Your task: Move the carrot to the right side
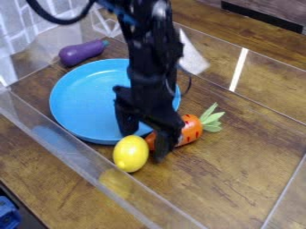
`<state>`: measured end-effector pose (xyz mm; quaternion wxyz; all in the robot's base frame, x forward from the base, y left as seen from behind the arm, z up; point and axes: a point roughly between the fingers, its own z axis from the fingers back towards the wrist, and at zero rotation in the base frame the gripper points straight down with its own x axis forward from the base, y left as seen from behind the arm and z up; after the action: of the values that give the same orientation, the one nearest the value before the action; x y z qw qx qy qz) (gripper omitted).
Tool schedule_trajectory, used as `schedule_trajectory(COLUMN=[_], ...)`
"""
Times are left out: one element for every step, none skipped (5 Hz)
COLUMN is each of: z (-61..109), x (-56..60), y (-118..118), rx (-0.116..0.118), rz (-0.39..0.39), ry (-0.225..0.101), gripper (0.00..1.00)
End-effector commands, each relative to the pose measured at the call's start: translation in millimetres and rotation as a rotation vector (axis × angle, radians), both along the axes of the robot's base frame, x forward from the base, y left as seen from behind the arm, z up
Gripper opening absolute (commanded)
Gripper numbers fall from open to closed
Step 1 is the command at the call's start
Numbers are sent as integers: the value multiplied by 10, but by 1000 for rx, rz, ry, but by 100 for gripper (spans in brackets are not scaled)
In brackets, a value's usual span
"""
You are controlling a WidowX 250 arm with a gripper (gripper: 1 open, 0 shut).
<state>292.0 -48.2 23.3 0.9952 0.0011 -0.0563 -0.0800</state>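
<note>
The carrot [189, 128] lies on the wooden table just right of the blue plate [78, 103], its green top pointing right. Its pointed end is hidden behind my gripper [146, 132]. The gripper has come straight down over that end, low to the table, and stands open. One finger [124, 122] is over the plate's rim and the other is against the carrot's body. I cannot tell whether the fingers touch the carrot.
A yellow lemon [131, 153] sits just below the gripper, close to the carrot's hidden tip. A purple eggplant [81, 52] lies at the back left. Clear plastic walls [72, 156] border the front and left sides. Bare wood stretches to the right.
</note>
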Motion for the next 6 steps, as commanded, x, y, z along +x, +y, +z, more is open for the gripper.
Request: schedule_trajectory(z=[47, 55, 81, 223, 314, 201], x=[58, 72, 99, 133, 123, 105], y=[-10, 26, 70, 204, 344, 339], rx=[0, -10, -16, -18, -15, -11], rz=[-48, -85, -125, -161, -199, -199], ry=[-36, -40, -43, -49, -48, -37], gripper=[0, 0, 0, 0, 0, 100])
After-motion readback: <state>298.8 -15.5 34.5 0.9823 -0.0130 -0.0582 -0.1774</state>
